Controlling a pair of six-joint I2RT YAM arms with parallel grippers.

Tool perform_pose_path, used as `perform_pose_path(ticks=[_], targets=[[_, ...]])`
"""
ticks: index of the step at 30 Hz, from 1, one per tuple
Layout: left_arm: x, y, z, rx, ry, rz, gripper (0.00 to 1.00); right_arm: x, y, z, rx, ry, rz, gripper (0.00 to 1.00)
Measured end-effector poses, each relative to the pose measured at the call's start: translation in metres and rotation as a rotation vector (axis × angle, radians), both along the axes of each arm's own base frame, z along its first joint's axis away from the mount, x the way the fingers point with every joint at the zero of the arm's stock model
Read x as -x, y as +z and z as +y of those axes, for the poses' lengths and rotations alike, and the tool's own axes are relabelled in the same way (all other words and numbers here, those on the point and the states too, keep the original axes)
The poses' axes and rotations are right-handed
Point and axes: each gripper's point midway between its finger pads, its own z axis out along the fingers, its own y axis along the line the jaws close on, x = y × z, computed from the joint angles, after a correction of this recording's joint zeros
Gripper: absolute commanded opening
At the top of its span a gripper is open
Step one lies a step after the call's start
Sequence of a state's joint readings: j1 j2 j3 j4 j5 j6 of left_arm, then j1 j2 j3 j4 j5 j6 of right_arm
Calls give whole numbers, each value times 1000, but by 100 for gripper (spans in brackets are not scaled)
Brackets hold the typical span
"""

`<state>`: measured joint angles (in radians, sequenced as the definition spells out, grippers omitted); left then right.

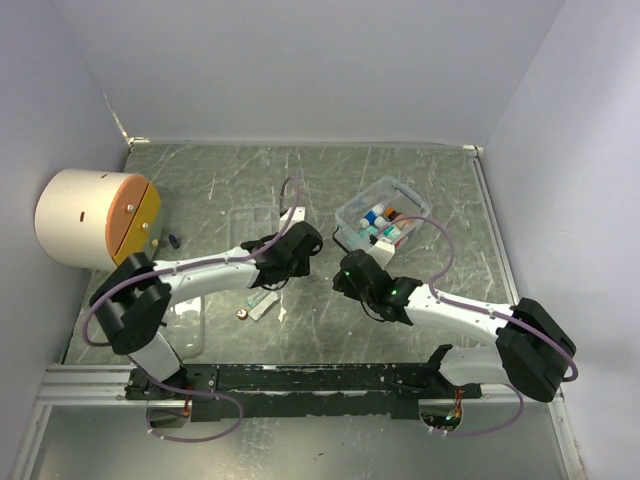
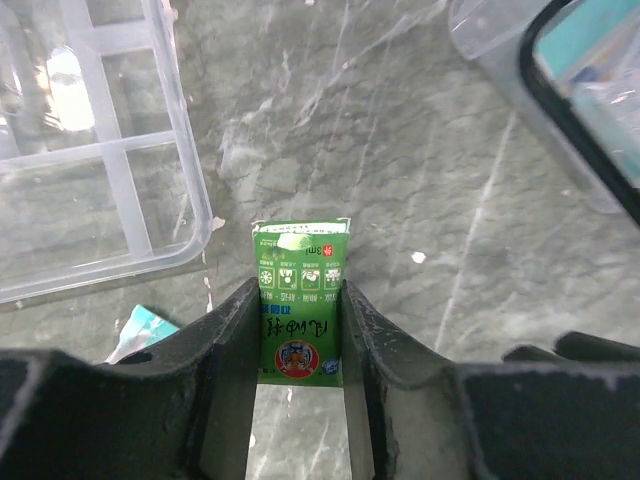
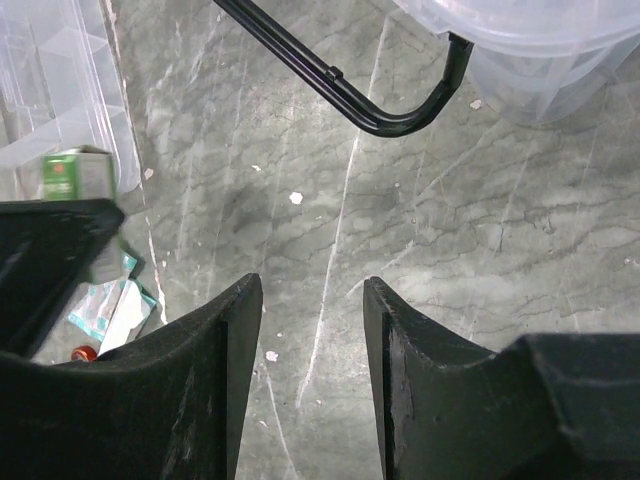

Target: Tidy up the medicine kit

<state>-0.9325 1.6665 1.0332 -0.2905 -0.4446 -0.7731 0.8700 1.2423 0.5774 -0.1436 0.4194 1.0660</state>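
Item 1 — medicine kit [image 1: 380, 214]: the clear case is sitting on the grey marbled tabletop [image 1: 450, 190], right of centre, and is holding small bottles and boxes with white, blue and red parts. Its black handle [image 3: 350, 95] is lying out toward the arms. The kit's clear divided tray [image 1: 250, 225] is lying apart from the case, off to its left, flat on the tabletop.

Item 2 — left tool [image 2: 297, 300]: reaching in between tray and case, it is clamping a small green carton [image 2: 300, 262]. Both fingers [image 2: 235, 330] are pressing against the carton's long sides, so the opening is only as wide as the carton. The carton is standing just beside the tray's near corner and pointing away from the wrist. Whether it is resting on the tabletop or raised off it cannot be told.

Item 3 — right tool [image 3: 312, 300]: it is hanging low over bare tabletop just short of the handle. Its fingers are standing partly apart with nothing between them.

Item 4: teal-and-white packets [image 1: 262, 304] are lying loose on the tabletop, near the left tool.

Item 5: a large white-and-orange cylinder [image 1: 95, 220] is lying on its side at the far left, well apart from the kit.
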Motion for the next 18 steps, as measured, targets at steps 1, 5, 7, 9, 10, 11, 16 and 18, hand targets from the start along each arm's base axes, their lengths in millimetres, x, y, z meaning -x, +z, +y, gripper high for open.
perform_pose_path(ticks=[1, 5, 7, 9, 10, 11, 16, 18], targets=[[0, 8, 0, 9, -5, -11, 45, 0, 0, 0, -1, 0, -1, 45], [-1, 36, 8, 23, -9, -59, 45, 0, 0, 0, -3, 1, -2, 45], [-5, 46, 16, 17, 0, -80, 45, 1, -1, -1, 0, 1, 0, 45], [-10, 53, 25, 9, 15, -96, 45, 1, -2, -1, 1, 1, 1, 45], [-15, 56, 32, 4, 27, -102, 45, 1, -2, -1, 0, 1, 1, 45], [-21, 59, 41, -1, 47, -107, 45, 1, -2, -1, 0, 1, 1, 45], [-50, 66, 87, -28, 142, -126, 46, 1, -2, -1, -1, 2, 2, 45], [-61, 65, 107, -40, 173, -122, 46, 1, -1, 0, -3, 4, 2, 44]])
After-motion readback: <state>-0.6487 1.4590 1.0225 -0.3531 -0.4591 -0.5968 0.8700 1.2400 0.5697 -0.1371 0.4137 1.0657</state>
